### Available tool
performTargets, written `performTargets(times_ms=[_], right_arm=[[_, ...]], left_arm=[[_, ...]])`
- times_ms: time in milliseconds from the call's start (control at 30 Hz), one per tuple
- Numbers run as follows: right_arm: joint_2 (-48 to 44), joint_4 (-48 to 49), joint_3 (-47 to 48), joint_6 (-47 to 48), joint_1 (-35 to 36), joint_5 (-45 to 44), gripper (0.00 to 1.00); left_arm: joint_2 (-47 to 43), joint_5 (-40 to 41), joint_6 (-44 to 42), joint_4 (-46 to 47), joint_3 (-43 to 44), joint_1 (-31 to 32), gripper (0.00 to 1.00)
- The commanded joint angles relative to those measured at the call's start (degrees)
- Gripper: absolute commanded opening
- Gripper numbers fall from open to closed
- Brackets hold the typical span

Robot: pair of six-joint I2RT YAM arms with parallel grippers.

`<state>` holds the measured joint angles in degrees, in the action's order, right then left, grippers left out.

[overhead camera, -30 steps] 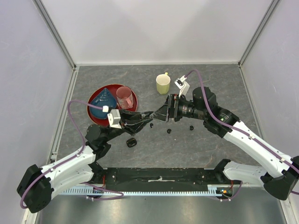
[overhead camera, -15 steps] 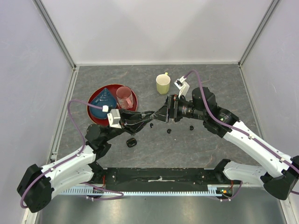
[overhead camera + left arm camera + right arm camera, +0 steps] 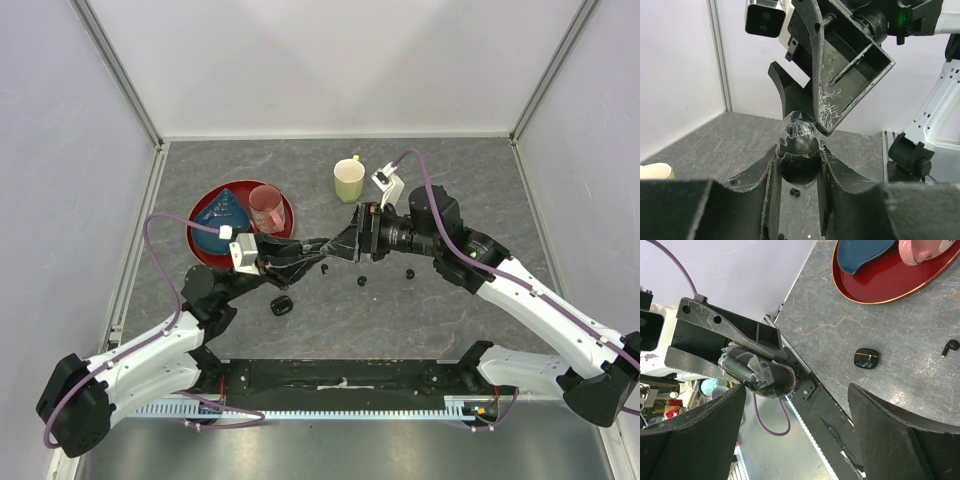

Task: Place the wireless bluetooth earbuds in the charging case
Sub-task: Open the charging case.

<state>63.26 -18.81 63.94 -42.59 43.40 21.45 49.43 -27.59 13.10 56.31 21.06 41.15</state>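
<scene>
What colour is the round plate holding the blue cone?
Round plate is dark red; clearest from right wrist.

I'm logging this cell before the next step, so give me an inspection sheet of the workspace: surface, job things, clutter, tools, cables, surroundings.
Surface: grey stone-patterned table; no spills seen.
Job's things: black case held off the table; second case, seemingly closed, and loose earbuds lying on the table.
Clutter: red plate carrying a blue cone and pink cup; yellow mug behind.
Grippers: left tool shut on the black case; right tool open, up against that case.
Cables: purple cable looping off each arm, clear of the job's things.
Surroundings: white walls on three sides.
</scene>
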Motion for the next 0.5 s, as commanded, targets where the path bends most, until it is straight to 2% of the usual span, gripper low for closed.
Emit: performTargets(times_ms=[0, 467], right_arm=[[1.25, 3.07, 2.33, -0.57, -0.15, -3.08, 0.89], [1.25, 4.75, 2.15, -1.97, -0.33, -2.64, 0.89]], left_arm=[[-2.05, -6.07, 0.26, 1.78, 1.71, 0.69, 0.02], [-3.11, -6.07, -0.45, 1.78, 0.47, 0.69, 0.02]])
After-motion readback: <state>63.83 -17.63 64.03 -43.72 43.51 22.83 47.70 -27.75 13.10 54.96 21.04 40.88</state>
